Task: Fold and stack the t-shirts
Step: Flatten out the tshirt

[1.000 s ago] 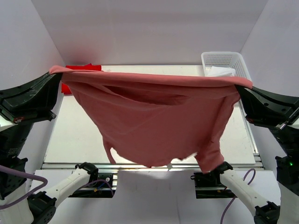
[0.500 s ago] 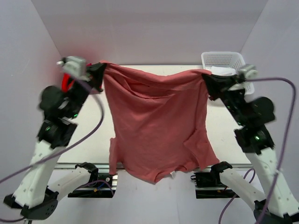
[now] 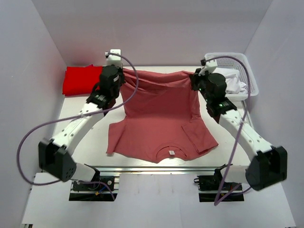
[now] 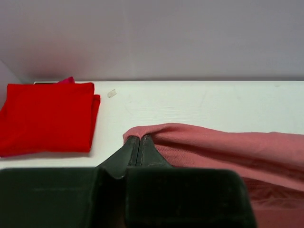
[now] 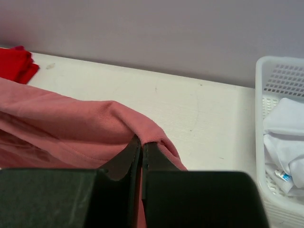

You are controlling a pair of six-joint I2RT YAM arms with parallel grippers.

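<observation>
The dusty rose-pink t-shirt [image 3: 159, 118] lies spread on the table [image 3: 80, 142], its collar and tag toward the near edge. Its far edge is held high. My left gripper [image 3: 123, 72] is shut on the far left corner of that edge, seen up close in the left wrist view [image 4: 138, 137]. My right gripper [image 3: 193, 77] is shut on the far right corner [image 5: 141, 141]. The bright red t-shirt [image 3: 81, 80] sits folded at the back left corner, apart from the pink one [image 4: 213, 142].
A white mesh basket [image 3: 248, 76] holding white cloth [image 3: 233, 81] stands at the back right, close to my right gripper. White walls close in the back and both sides. Both arms stretch over the table's left and right margins.
Both arms swung from high near the camera out to the far side and lowered. The pink t-shirt went from hanging stretched in the air to lying on the table.
</observation>
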